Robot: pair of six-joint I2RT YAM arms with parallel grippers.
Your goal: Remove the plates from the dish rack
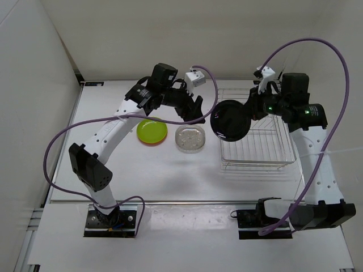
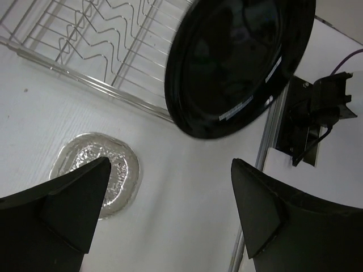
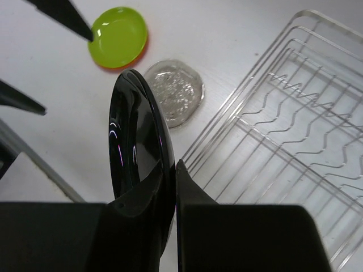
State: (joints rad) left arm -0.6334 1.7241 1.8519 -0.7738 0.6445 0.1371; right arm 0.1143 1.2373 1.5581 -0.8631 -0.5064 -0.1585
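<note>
The right gripper (image 3: 174, 170) pinches the rim of the black plate (image 3: 136, 153), seemingly light, stiff and slick; the left gripper (image 2: 170, 164) is spread open.

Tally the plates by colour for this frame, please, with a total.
Black plate: 1, held in the right fingers
Clear plate: 1
Lime green plate: 1
Orange plate: 1, under the lime green one
Total: 4 plates, none in the dish rack

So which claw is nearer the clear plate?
Left. The left claw hovers open by the clear plate; the right claw holds the black plate at the dish rack.
</note>
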